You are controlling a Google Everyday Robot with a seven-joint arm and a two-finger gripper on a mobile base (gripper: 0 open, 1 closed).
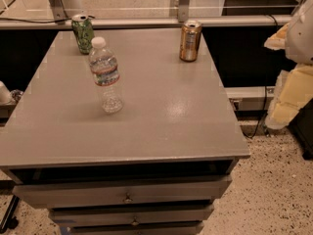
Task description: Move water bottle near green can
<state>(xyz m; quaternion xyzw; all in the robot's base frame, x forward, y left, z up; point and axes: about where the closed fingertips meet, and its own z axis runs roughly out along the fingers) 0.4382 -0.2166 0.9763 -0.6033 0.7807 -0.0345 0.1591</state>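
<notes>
The water bottle (105, 75) stands upright on the grey table (161, 116), left of the middle. It is clear ribbed plastic with a white cap and a white label with red and blue bands. The green can (83, 33) stands upright at the far left corner, a short gap behind and left of the bottle. My right gripper shows in the camera view, open at the right edge, off the table.
A gold-bronze can (190, 40) stands at the table's far right. A rail and glass wall run behind the table. Drawers (127, 196) sit under the top. My yellow and white padded gripper is held to the right, above speckled floor.
</notes>
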